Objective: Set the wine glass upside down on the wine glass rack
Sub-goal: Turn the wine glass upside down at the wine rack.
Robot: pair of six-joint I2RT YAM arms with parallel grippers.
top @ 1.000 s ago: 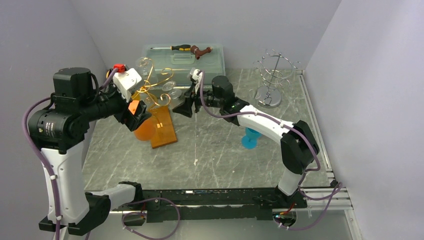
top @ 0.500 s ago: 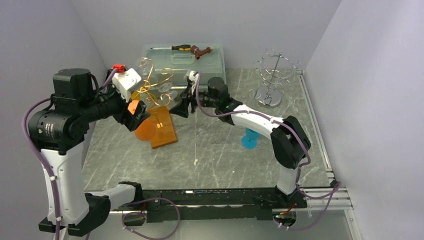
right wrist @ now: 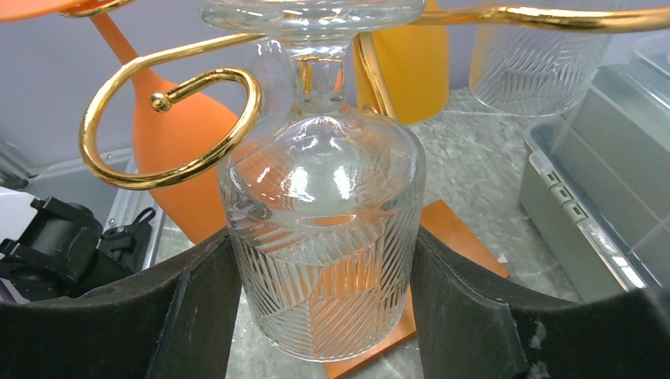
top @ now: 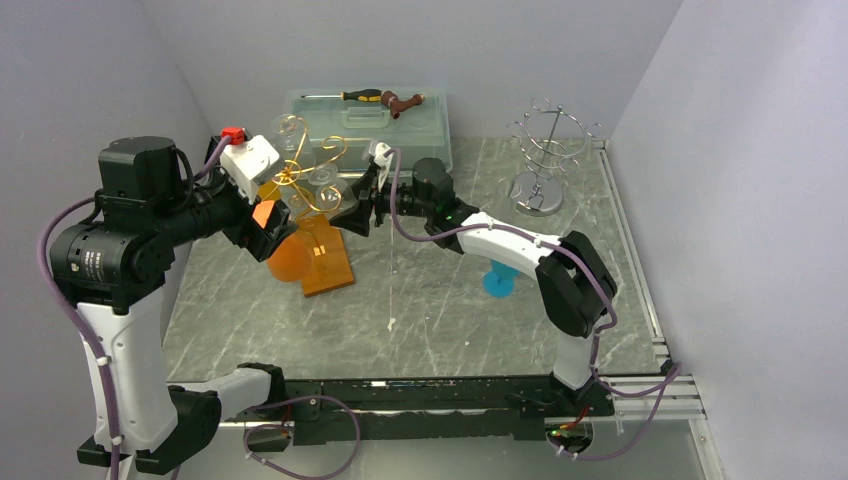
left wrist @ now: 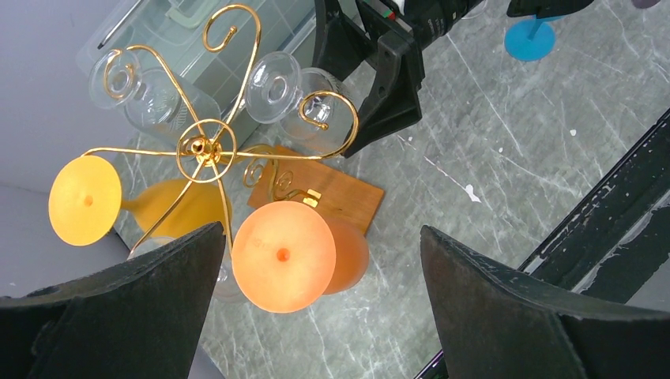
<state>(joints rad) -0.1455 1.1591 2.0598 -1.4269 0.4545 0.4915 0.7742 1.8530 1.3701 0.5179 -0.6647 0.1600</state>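
Observation:
The gold wire wine glass rack (left wrist: 204,148) stands on a wooden base (top: 328,260) at the back left. A clear cut-pattern wine glass (right wrist: 320,245) is upside down, its stem beside a gold curl (right wrist: 158,134) and its foot above the wire. My right gripper (right wrist: 320,316) is shut on the bowl of this wine glass, one finger on each side; in the top view the right gripper (top: 352,208) reaches in from the right. My left gripper (left wrist: 320,237) is open above an orange glass (left wrist: 280,257) hanging on the rack and touches nothing.
A yellow glass (left wrist: 83,199) and another clear glass (left wrist: 118,75) also hang on the rack. A blue glass (top: 500,277) stands on the marble table under the right arm. A silver wire stand (top: 545,150) is at the back right. A plastic box (top: 365,120) with tools is behind the rack.
My right gripper has moved left with the clear wine glass, bringing its stem close to the rack's gold curl. The left arm has barely shifted.

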